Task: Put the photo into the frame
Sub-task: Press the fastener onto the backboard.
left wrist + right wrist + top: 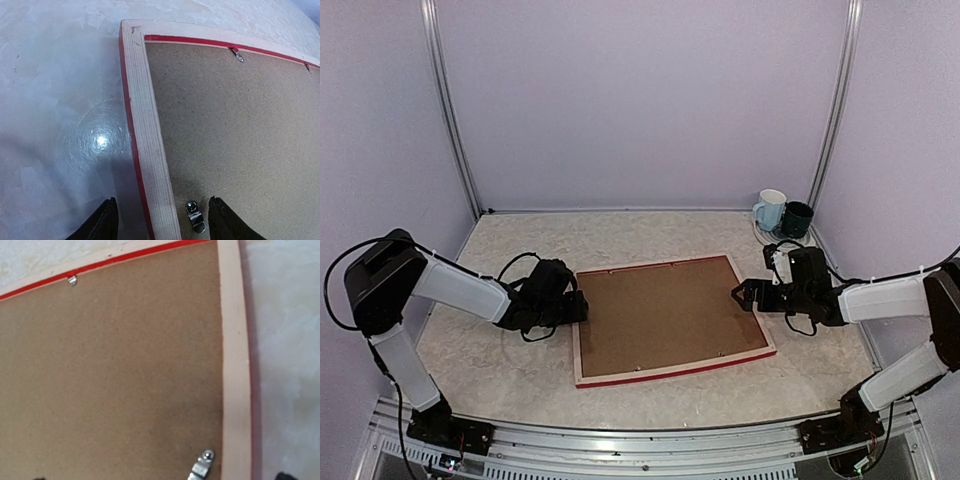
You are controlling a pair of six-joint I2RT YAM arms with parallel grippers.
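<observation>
Top external view shows the frame lying face down at the middle of the desk, a pale stone-patterned surface with a dull sheen. The frame is a thin rectangle, its back rim bare pale wood with visible grain and a red strip showing along its outer edge. Inside the rim sits a brown backing board of speckled pressed fibre, flat and matte. The photo is not in sight from any view, and whether it lies under the board cannot be told. The left end effector hangs at the frame's left edge. In the left wrist view its two black fingers stand apart, one over the desk and one over the board. The wooden rail and a small silver metal turn clip lie between them, and they grip nothing. A second clip sits along the far rail. The right end effector is low at the frame's right edge with its jaws spread wide and nothing in them. The right wrist view shows only the tips of its fingers at the bottom edge, above them the right rail, and another bright clip just inside it. At the far right corner of the desk stand a pale blue mug and a dark green mug, touching side by side.
</observation>
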